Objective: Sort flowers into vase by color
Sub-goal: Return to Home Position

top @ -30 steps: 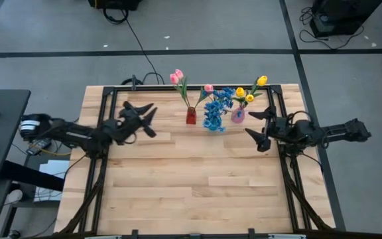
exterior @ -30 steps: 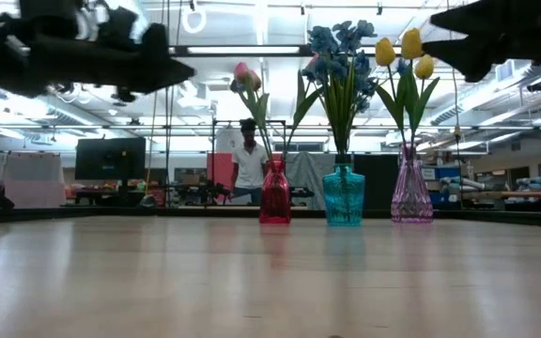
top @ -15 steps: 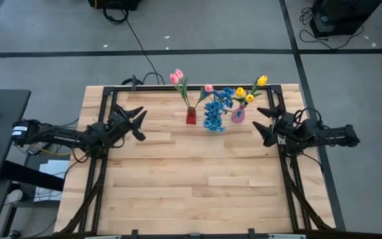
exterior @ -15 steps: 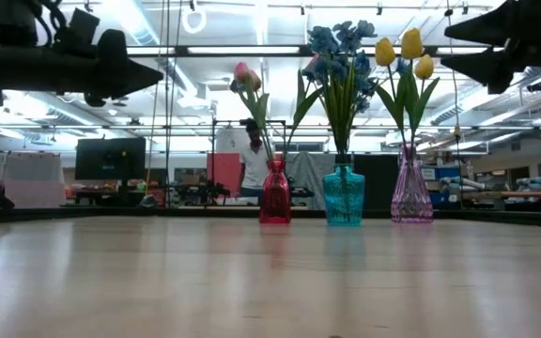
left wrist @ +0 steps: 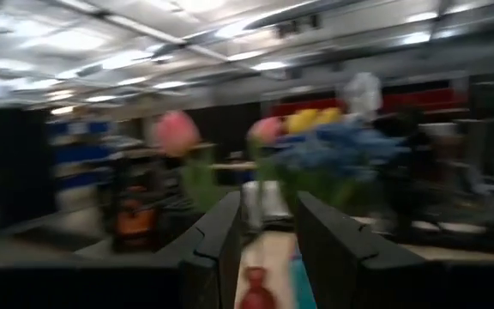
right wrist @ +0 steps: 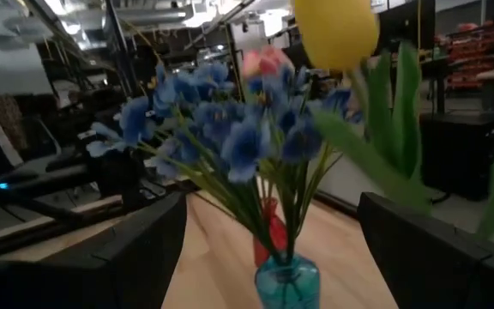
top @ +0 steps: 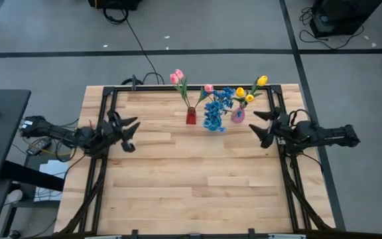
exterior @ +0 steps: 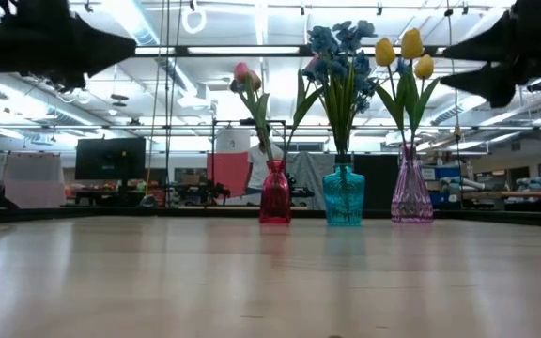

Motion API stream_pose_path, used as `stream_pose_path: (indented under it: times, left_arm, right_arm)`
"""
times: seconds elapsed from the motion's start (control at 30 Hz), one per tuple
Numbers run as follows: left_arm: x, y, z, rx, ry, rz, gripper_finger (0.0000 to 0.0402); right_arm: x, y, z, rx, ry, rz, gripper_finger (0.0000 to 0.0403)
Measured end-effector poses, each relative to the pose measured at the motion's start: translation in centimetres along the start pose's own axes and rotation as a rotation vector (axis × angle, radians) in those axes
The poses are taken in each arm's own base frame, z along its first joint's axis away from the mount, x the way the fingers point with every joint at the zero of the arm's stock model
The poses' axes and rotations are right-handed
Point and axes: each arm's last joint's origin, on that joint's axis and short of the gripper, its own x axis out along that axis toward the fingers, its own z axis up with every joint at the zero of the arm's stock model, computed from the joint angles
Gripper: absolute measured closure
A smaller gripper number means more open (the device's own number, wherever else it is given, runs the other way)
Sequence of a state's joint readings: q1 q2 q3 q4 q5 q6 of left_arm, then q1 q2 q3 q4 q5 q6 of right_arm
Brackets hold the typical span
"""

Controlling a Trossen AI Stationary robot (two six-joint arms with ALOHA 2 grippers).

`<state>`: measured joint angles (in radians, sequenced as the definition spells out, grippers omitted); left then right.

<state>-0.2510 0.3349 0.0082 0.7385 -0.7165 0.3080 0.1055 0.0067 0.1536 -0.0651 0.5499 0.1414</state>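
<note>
Well, my left claw [top: 130, 132] hovers open and empty over the worktop's [top: 191, 179] left side. My right claw [top: 258, 127], open wider and equally empty, hangs near the purple vase [exterior: 409, 192] holding yellow tulips [top: 262, 81]. Blue blooms [top: 217, 103] stand in the blue vase [exterior: 344, 195], pink tulips [top: 177, 77] in the red vase [exterior: 274, 192].

The table [top: 191, 179] is lit evenly from overhead, with shadows kept faint. At table height, the arms [exterior: 36, 42] are reduced to silhouettes against glaring ceiling lights [exterior: 205, 50]. The left wrist view is smeared by blur; in the right one, the nearest yellow tulip [right wrist: 336, 30] is thrown out of focus.
</note>
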Motion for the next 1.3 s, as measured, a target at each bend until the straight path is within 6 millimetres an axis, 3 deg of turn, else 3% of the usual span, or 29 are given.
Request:
stream_pose_path:
  times: [0.17,0.27,0.37,0.73,1.3]
  left_arm:
    - [-0.9,-1.0,-0.1,0.010,-0.027,-0.300,0.0286]
    - [-1.3,-1.7,-0.1,0.012,-0.065,-0.530,0.0286]
    - [-1.6,-2.0,-0.2,0.011,-0.081,-0.628,0.0286]
    - [-1.2,-1.3,-0.8,0.055,0.039,-0.333,0.0286]
    - [-1.2,-1.3,-0.8,0.055,0.039,-0.331,0.0286]
  right_arm:
    - [0.6,0.0,-2.6,0.075,-0.062,-0.004,0.0049]
    - [0.7,-0.1,-2.9,0.145,-0.065,-0.018,0.0049]
    - [0.7,0.0,-2.9,0.183,-0.068,-0.012,0.0049]
    - [0.7,0.0,-2.9,0.185,-0.069,-0.011,0.0049]
    - [0.7,0.0,-2.9,0.185,-0.068,-0.011,0.0049]
